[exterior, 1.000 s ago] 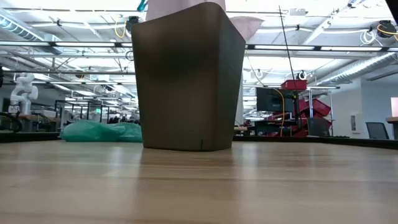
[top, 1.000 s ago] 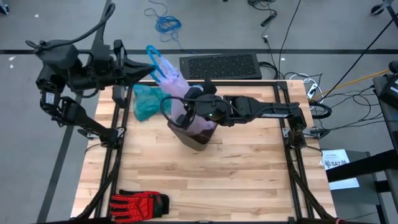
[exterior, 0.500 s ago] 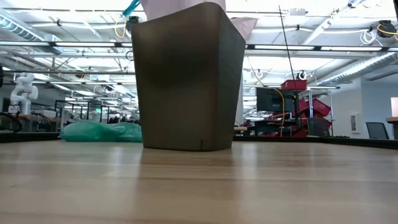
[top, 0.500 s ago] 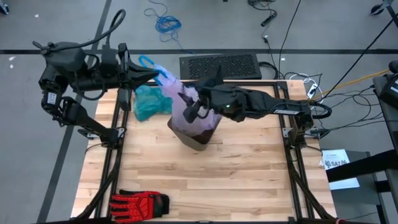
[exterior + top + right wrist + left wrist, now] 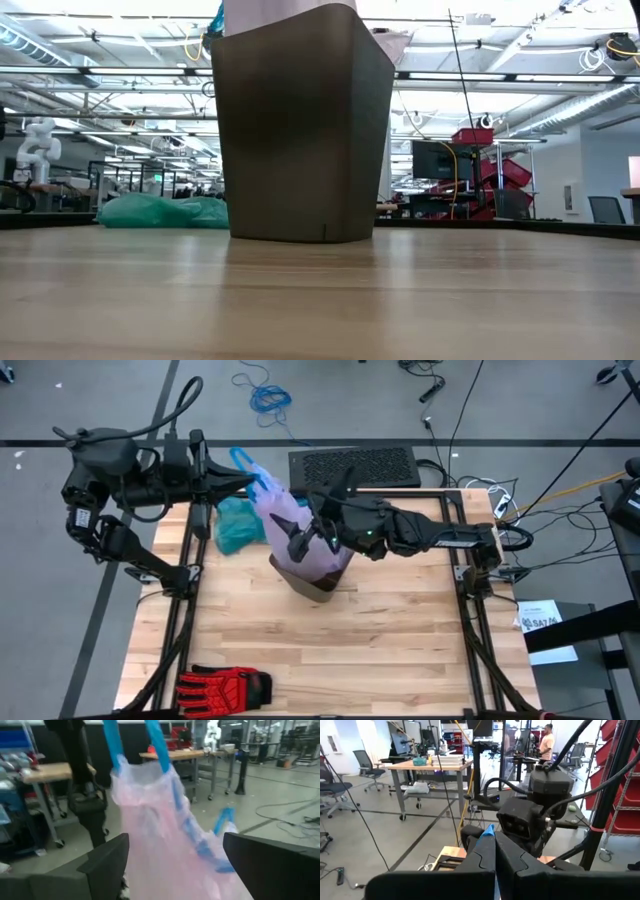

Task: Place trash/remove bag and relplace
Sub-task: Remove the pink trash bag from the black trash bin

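The bag [image 5: 283, 520], pale pink-lavender with blue drawstrings, rises out of a dark bin [image 5: 318, 578] at mid-table; its lower part is inside the bin. The low view shows the bin [image 5: 300, 130] from the side, with a fold of the bag [image 5: 395, 40] over its rim. My left gripper [image 5: 250, 482] is shut on a drawstring at the bag's top. My right gripper [image 5: 308, 520] is open above the bin. In the right wrist view its fingers [image 5: 107, 860] stand on either side of the bag [image 5: 155, 825]; whether they touch it I cannot tell. My left gripper pinches a blue drawstring loop [image 5: 488, 830] at the bag's top between its two fingertips. The fingers come level from the table's left side. The bag stretches from this hold down to the right into the bin, its upper part drawn up clear of the rim.
A teal-green plastic bag [image 5: 236, 525] lies on the table left of the bin, under my left gripper. A red and black glove [image 5: 225, 685] lies at the near left edge. A black mat [image 5: 355, 465] sits beyond the far edge.
My right gripper has risen from the bin's mouth toward the far edge and opened, letting go of the bag. The bag's upper part still stands above the bin, held up by my left gripper, which stays shut on the drawstring.
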`<action>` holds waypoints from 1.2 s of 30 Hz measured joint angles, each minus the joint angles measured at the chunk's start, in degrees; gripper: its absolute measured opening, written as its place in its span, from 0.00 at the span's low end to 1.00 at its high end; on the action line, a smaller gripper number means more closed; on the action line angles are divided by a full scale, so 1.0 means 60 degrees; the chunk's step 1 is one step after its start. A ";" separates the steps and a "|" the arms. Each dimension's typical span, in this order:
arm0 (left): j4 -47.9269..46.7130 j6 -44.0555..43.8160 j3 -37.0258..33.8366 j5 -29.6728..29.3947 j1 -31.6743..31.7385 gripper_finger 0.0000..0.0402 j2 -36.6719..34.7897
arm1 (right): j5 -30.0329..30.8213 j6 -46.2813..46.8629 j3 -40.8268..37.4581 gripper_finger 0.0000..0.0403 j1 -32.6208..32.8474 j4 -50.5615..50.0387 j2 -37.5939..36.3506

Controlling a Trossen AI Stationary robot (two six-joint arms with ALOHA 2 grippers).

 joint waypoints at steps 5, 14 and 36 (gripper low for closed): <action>0.0000 0.0007 0.0000 0.0000 0.0000 0.00 0.0000 | -0.0006 0.0140 0.0000 0.79 -0.0208 0.0070 0.0337; 0.0293 -0.0055 0.0000 -0.0004 0.0000 0.00 0.0000 | 0.0032 0.0907 -0.0015 0.60 -0.0868 -0.0403 0.0846; 0.1349 -0.0061 -0.0025 0.0208 0.0000 0.00 -0.0286 | -0.1417 0.1587 0.0017 0.00 -0.1384 -0.1936 0.1363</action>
